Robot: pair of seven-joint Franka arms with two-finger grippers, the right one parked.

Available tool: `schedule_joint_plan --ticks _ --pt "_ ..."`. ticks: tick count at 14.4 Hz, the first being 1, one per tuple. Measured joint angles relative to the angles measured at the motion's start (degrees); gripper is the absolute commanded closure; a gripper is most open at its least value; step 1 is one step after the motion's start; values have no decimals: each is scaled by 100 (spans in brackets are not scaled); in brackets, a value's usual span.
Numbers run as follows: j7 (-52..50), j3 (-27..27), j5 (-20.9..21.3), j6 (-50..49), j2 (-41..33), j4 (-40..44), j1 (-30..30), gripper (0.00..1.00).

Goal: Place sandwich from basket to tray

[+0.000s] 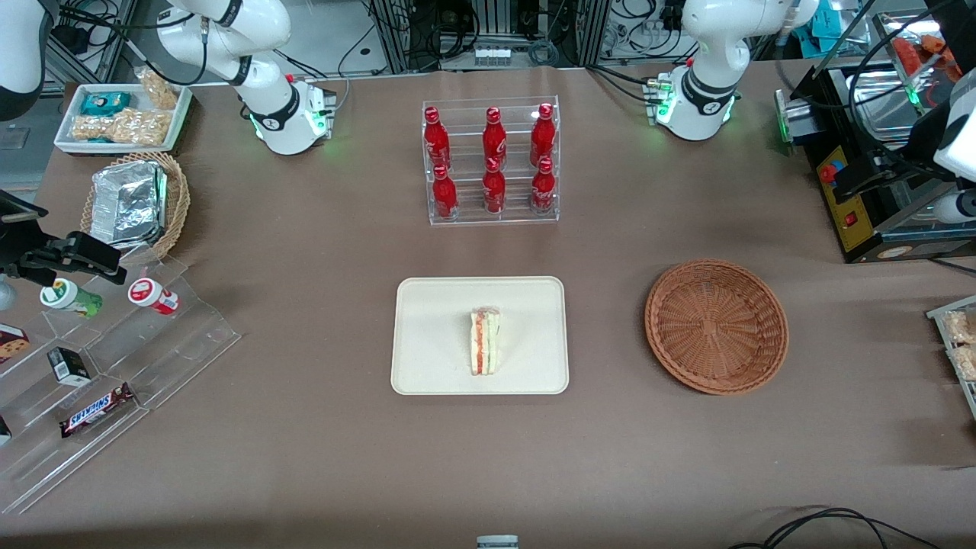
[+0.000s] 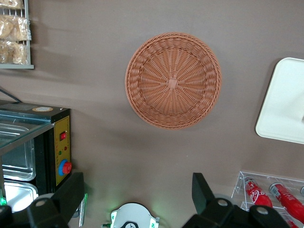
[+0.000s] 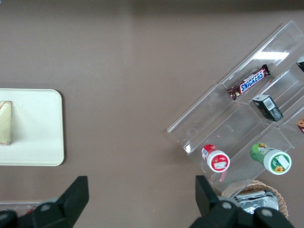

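We are seeing the task as good as done. The tray [image 1: 427, 335] is lying well off to one side of our gripper [image 2: 137, 199], which is hanging high above the table with its fingers spread wide and gripping nothing. The basket [image 2: 174, 80] is sitting empty right below the gripper. The sandwich [image 1: 485, 341] is resting on the tray, a white wedge showing orange-red and pale green layers along its cut face.

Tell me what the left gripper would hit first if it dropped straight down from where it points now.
Probably bare tabletop just beside the empty basket. The gripper hangs high, fingers open, holding nothing. The sandwich already lies on the tray. Depth is unclear.
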Motion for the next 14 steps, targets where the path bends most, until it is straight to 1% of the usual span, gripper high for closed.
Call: schedule_joint_plan --ticks 2,4,6,8,10,14 --pt "0 -414 23 -1 0 -15 355 0" --pt "-2 -506 19 36 -1 -79 425 0" --pt "-9 -437 -93 283 -6 -161 407 0" --pt "-9 -233 -208 397 -7 -190 278 0" --pt "-9 -121 -222 427 -10 -192 161 0" --pt "-92 -98 -216 429 -29 -192 -34 0"
